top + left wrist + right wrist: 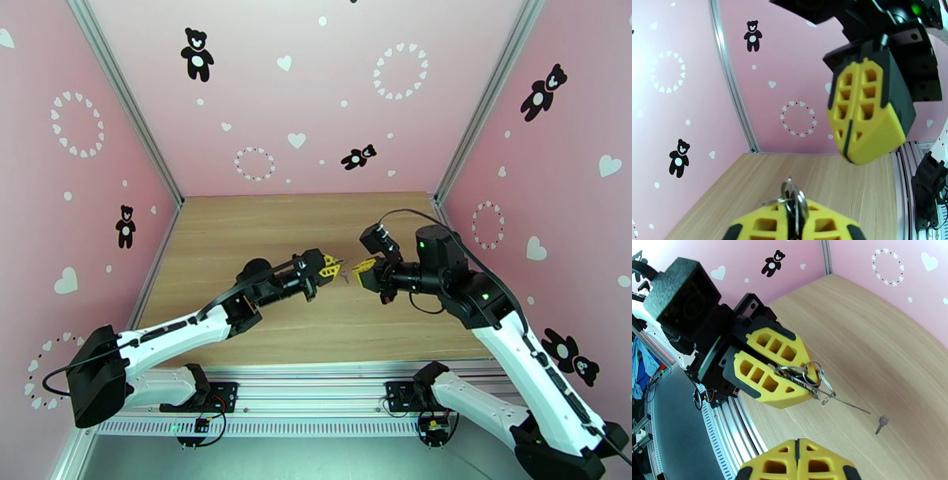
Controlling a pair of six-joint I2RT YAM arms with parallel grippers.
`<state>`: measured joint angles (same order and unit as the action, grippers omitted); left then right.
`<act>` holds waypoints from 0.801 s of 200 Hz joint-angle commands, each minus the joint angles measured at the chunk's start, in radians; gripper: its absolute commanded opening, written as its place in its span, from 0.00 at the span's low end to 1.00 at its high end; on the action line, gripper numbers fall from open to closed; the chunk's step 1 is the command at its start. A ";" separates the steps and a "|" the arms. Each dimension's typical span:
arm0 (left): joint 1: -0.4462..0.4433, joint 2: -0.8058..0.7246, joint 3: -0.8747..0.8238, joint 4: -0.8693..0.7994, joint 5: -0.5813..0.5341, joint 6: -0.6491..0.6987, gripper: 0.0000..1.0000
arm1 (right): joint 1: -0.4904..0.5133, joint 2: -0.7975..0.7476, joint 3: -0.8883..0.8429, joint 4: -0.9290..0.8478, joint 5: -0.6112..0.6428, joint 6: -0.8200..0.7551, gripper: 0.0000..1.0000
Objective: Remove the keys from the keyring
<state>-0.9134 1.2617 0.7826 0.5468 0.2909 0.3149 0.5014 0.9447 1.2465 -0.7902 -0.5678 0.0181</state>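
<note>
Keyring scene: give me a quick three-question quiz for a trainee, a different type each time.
1. True or false: the right gripper is shut with nothing in it.
2. Which one grips the keyring? A) left gripper B) right gripper C) neither.
3. Fill in: a loose key lies on the ____.
Key: 1 true; 2 A; 3 table.

Lab booth, pink decal walls (316, 95)

Keyring (790, 190) between yellow fingers (762, 224) of left gripper (796, 217)
</note>
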 commanded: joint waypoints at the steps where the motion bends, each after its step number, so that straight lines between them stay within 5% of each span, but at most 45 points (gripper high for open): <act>1: -0.005 -0.041 0.057 -0.101 0.077 0.099 0.00 | -0.034 0.015 0.063 0.026 -0.118 -0.025 0.09; 32: -0.006 -0.079 0.094 -0.232 0.130 0.182 0.01 | -0.093 0.053 0.061 0.031 -0.319 -0.081 0.38; 73: -0.006 -0.102 0.148 -0.361 0.172 0.271 0.01 | -0.106 0.122 0.091 -0.028 -0.445 -0.220 0.58; 160: -0.010 -0.084 0.248 -0.523 0.197 0.396 0.01 | -0.089 0.185 0.122 -0.081 -0.488 -0.446 0.84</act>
<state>-0.9134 1.1790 0.9794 0.0658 0.4549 0.6624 0.3996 1.1107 1.3266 -0.8444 -1.0332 -0.3565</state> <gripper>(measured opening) 0.107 0.818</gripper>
